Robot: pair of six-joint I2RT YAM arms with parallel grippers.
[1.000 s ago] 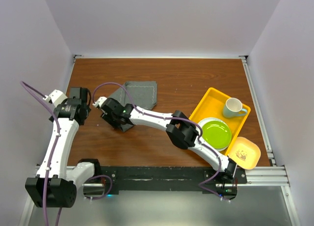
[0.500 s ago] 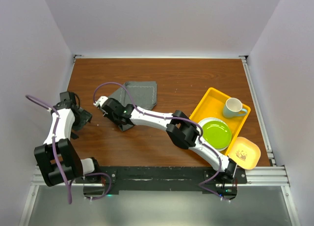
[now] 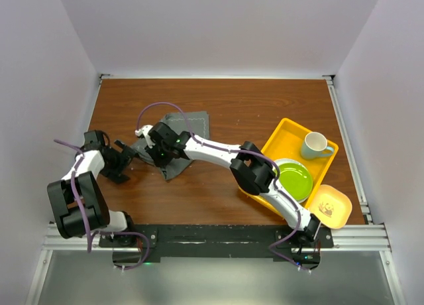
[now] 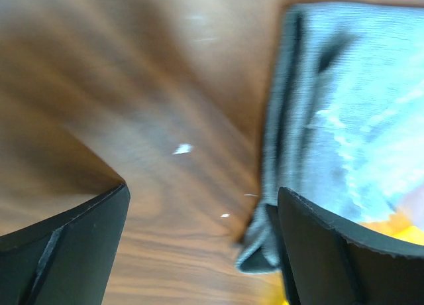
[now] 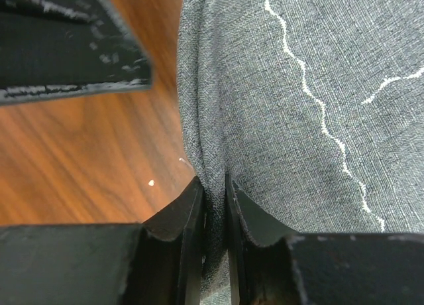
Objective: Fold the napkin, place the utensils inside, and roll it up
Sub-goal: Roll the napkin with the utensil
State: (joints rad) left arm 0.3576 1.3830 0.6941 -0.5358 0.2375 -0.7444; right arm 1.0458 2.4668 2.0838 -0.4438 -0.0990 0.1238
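On the table (image 3: 218, 99) your right gripper (image 5: 213, 192) pinches the napkin (image 5: 298, 86) edge; left gripper (image 4: 202, 199) gapes empty beside it. Shallow bite, maybe one layer: pulling could slip it.

Wooden table (image 3: 252, 106) bears the napkin (image 3: 195, 122), a yellow tray (image 3: 286, 136) and a yellow dish (image 3: 329, 207)

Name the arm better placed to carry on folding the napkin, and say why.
Right. The right gripper pinches the folded edge of the napkin between nearly closed jaws, so it could probably lift and fold at once. The left gripper stands wide open beside the napkin, holding nothing.
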